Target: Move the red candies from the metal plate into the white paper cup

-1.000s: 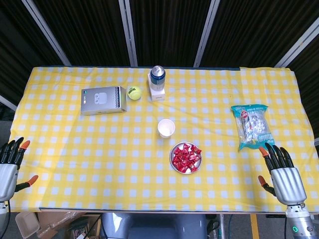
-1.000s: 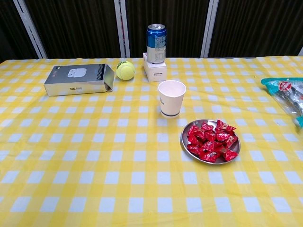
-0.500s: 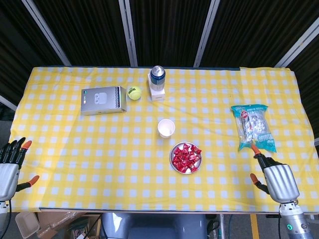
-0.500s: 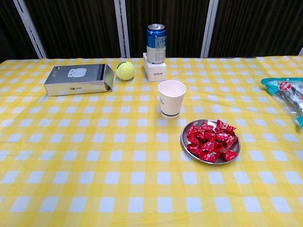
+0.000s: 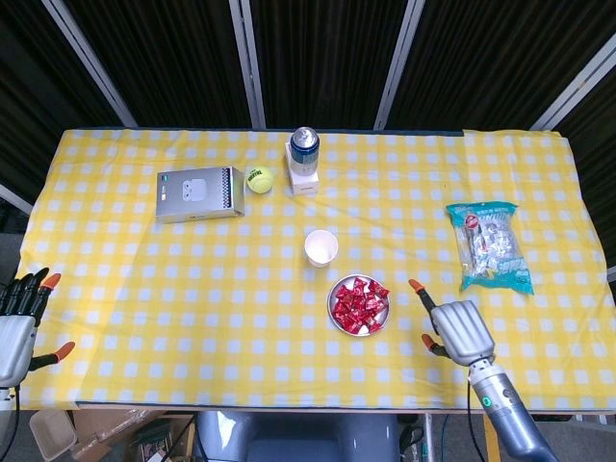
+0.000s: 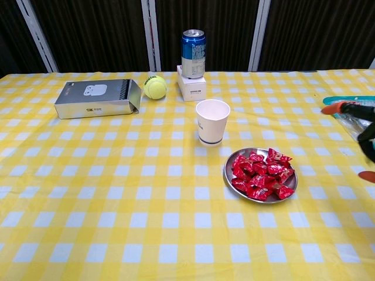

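Observation:
Several red candies [image 5: 358, 304] [image 6: 261, 175] lie heaped on a round metal plate [image 5: 382, 319] [image 6: 228, 174] near the table's front middle. Just behind it stands the white paper cup [image 5: 320, 247] [image 6: 212, 121], upright. My right hand [image 5: 458, 330] [image 6: 357, 126] hovers to the right of the plate, fingers apart, holding nothing; the chest view catches only its orange-tipped fingers at the right edge. My left hand [image 5: 17, 323] sits off the table's front left corner, fingers spread and empty; the chest view does not show it.
A blue can [image 5: 304, 144] [image 6: 193, 53] stands on a small white box [image 5: 303, 177] at the back. A tennis ball [image 5: 257, 179] [image 6: 154, 86] and a silver box [image 5: 199, 193] [image 6: 95, 98] lie back left. A snack bag [image 5: 491, 244] lies right.
My right hand has moved left from the table's front right corner towards the plate and now shows at the chest view's right edge. The left hand has barely moved.

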Controlling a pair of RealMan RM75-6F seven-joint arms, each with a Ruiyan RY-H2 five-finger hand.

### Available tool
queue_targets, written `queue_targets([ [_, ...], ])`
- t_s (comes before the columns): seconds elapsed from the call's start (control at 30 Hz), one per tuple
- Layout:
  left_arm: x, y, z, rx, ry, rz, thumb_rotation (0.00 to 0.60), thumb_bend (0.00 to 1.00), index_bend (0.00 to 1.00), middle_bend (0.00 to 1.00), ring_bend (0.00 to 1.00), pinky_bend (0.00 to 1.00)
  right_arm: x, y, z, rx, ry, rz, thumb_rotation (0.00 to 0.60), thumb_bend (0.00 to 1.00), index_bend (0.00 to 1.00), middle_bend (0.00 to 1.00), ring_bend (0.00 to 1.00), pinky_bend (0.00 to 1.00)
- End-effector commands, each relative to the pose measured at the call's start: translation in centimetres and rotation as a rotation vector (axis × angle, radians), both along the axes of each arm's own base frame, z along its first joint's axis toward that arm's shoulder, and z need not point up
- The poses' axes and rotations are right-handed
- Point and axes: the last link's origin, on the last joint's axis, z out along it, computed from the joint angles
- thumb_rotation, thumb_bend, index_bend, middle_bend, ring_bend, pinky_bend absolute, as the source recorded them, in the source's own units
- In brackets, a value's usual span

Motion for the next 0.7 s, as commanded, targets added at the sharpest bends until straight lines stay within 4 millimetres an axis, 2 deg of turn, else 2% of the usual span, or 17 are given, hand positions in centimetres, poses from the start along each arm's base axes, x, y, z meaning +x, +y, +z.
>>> queue_targets([
  [0.03, -0.1, 0.2, 0.2, 0.001, 0.000, 0.002, 0.600, 0.01, 0.00, 0.00, 0.00, 0.00, 3.3, -1.4, -3.4, 0.080, -0.009, 0.016, 0.600, 0.36, 0.00, 0.69, 0.86, 1.00],
  [0.2, -0.3, 0.4, 0.3, -0.005, -0.012, 0.013, 0.600, 0.01, 0.00, 0.00, 0.00, 0.00, 4.9, -2.4, -5.7, 0.118, -0.014, -0.023, 0.600, 0.36, 0.00, 0.69, 0.86, 1.00],
  [0.37, -0.3, 0.4, 0.4, -0.016, -0.027, 0.019, 0.600, 0.01, 0.00, 0.00, 0.00, 0.00, 5.5, -3.1, -7.1, 0.145, -0.001, -0.064, 0.600, 0.36, 0.00, 0.69, 0.86, 1.00],
  [0.7, -0.3, 0.4, 0.4, -0.028, -0.036, 0.030, 0.600, 0.01, 0.00, 0.00, 0.00, 0.00, 6.0, -4.6, -8.3, 0.152, 0.006, -0.127, 0.600, 0.36, 0.01, 0.69, 0.86, 1.00],
])
